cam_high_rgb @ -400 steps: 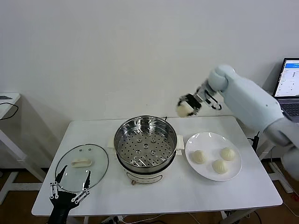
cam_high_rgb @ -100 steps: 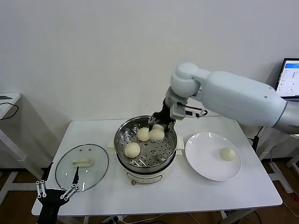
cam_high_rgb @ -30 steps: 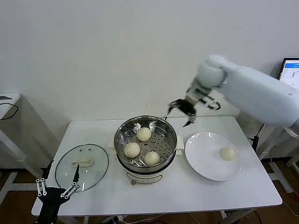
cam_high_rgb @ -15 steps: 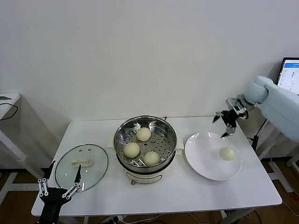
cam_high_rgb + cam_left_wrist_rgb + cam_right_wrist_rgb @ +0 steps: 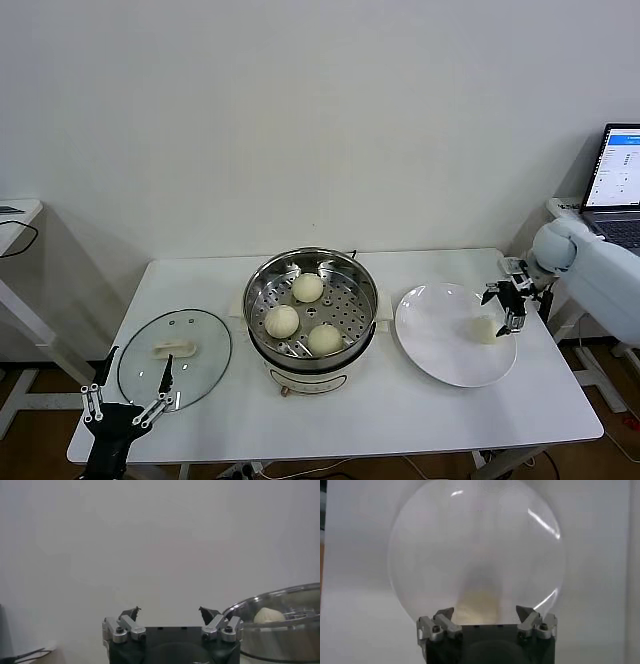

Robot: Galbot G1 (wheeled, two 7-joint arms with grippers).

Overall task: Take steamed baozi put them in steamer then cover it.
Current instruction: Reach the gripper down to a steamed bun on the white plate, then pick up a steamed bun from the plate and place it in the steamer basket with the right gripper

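The steel steamer (image 5: 312, 308) stands mid-table with three baozi (image 5: 307, 287) on its perforated tray. One more baozi (image 5: 484, 329) lies on the white plate (image 5: 435, 330) to its right. My right gripper (image 5: 508, 300) hangs open just over that baozi at the plate's right side. In the right wrist view the baozi (image 5: 479, 604) shows blurred between the spread fingers (image 5: 443, 615), and I cannot tell whether they touch it. The glass cover (image 5: 200, 372) lies flat at the table's left. My left gripper (image 5: 125, 405) waits open at the front left corner, below the cover.
An open laptop (image 5: 620, 190) stands beyond the table's right end. The left wrist view shows the steamer's wall (image 5: 280, 635) with a baozi (image 5: 268, 615) above its rim. Bare tabletop (image 5: 400, 410) lies in front of steamer and plate.
My right arm has swung from above the steamer's right rim out to the right and down over the plate's baozi, now open. The left arm has moved a little to the left.
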